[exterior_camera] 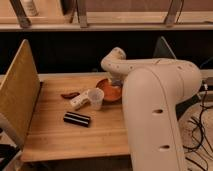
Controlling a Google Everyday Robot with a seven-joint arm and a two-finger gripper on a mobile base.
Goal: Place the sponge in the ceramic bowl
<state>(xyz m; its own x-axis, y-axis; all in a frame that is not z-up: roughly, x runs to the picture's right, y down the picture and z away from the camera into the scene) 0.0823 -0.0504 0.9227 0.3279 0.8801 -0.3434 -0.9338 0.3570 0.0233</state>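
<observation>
Tool (116, 83) over ceramic bowl (107, 92), cup (96, 99) just left, sponge (80, 99) beside cup, block (77, 119) in front

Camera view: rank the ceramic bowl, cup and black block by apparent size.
1. ceramic bowl, clearly widest.
2-3. black block and cup look about alike, and the block is nearer, so they stay unranked.
The gripper sits at the bowl's far rim.

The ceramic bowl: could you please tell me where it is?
In the camera view, the ceramic bowl sits right of the whitish cup on the table, the gripper just above its far side.
</observation>
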